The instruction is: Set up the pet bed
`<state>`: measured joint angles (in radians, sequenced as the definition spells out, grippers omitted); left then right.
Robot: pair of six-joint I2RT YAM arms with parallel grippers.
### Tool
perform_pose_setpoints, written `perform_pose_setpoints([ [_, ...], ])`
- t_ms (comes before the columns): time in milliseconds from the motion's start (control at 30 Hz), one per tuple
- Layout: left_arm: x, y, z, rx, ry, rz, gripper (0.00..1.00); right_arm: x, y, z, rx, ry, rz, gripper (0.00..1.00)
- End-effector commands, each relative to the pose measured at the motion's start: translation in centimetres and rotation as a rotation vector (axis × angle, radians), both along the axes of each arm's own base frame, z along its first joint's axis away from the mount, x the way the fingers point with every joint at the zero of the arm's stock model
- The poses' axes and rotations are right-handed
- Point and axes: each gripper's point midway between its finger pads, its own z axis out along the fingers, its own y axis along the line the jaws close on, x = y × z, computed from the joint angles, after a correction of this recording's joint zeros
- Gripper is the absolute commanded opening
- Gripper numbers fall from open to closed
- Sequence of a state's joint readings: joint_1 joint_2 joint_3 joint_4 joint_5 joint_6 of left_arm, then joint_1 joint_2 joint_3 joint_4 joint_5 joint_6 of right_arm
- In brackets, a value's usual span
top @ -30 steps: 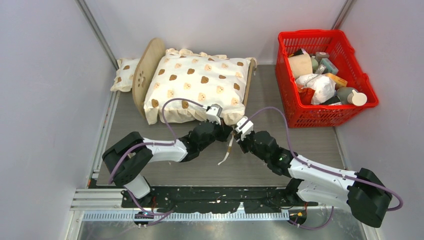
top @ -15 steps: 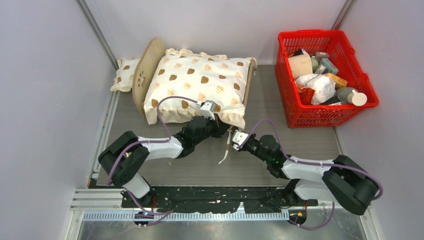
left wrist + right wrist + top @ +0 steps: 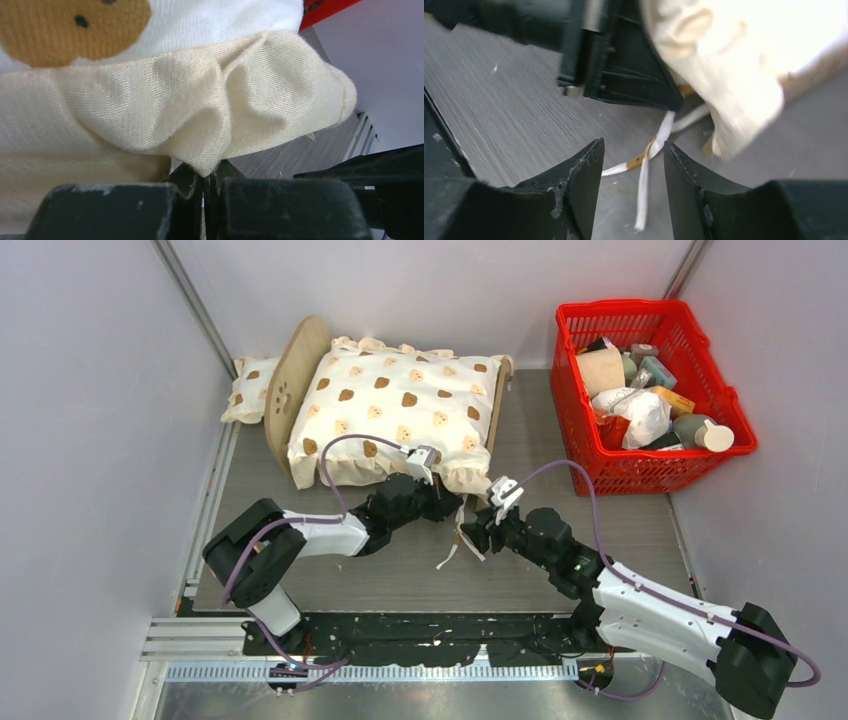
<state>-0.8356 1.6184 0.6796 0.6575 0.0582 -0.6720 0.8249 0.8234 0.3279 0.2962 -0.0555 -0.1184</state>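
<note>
The right arm (image 3: pixel 640 605) reaches in from 5 o'clock. The right fingers (image 3: pixel 579 180) stand apart with nothing between them, low over the bench (image 3: pixel 560 560). Under their gap lie two cream ribbons (image 3: pixel 644 195) that trail from the corner of the cushion (image 3: pixel 395 400). The fingers look poised to take a ribbon, probably so the cushion can be tied to the frame, though that is only my reading.

Just beyond, at about 10 o'clock from them, the left fingers (image 3: pixel 115 210) are pressed together on one of the ribbons, beside the cushion's cream frill (image 3: pixel 200 115) at its near right corner. This grip seems meant to hold that ribbon while the other arm works at the tie.

Farther off, toward 12 o'clock, the pet bed (image 3: pixel 290 380) stands on the far half of the bench. Its arched headboard is at the 9 o'clock end and its low footboard (image 3: pixel 497 400) at the 3 o'clock end. The cushion lies on it and hides the base, and its near edge spills over the frame.

A small pillow (image 3: pixel 250 388) sits outside the frame, behind the headboard at 10 o'clock, so it has yet to be laid in the bed. At 2 o'clock, well apart from the bed, a red basket (image 3: pixel 570 400) holds odds and ends that seem to play no part here.
</note>
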Motion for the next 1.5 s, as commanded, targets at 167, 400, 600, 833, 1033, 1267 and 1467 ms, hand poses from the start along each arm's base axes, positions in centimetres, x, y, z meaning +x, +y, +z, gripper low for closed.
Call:
perform_pose_setpoints([
  [167,0.2,-0.6,-1.1,0.017,-0.030,-0.042,0.00,-0.1,-1.6,-3.9,0.705,0.892,-0.668,0.37],
  [400,0.2,-0.6,-1.1,0.030,-0.044,-0.055,0.00,-0.5,-2.6,-7.5,0.678,0.986,-0.942,0.43],
  [600,0.2,-0.7,-0.7,0.025,-0.053,-0.059,0.00,-2.6,-3.1,-10.3,0.580,1.076,-1.132,0.46],
  [833,0.5,-0.9,-0.3,0.020,-0.055,-0.060,0.00,-2.0,-3.1,-11.3,0.319,0.878,-1.157,0.48],
  [1033,0.6,-1.0,-0.1,0.014,-0.054,-0.056,0.00,-2.2,-4.3,-13.1,0.092,0.744,-1.202,0.39],
  [1267,0.6,-0.7,-0.4,0.019,-0.049,-0.047,0.00,-2.0,-4.7,-14.5,0.006,0.694,-1.219,0.23],
  [1467,0.6,-0.9,-0.2,0.014,-0.045,-0.052,0.00,-0.7,-6.3,-13.4,-0.077,0.542,-1.213,0.05],
])
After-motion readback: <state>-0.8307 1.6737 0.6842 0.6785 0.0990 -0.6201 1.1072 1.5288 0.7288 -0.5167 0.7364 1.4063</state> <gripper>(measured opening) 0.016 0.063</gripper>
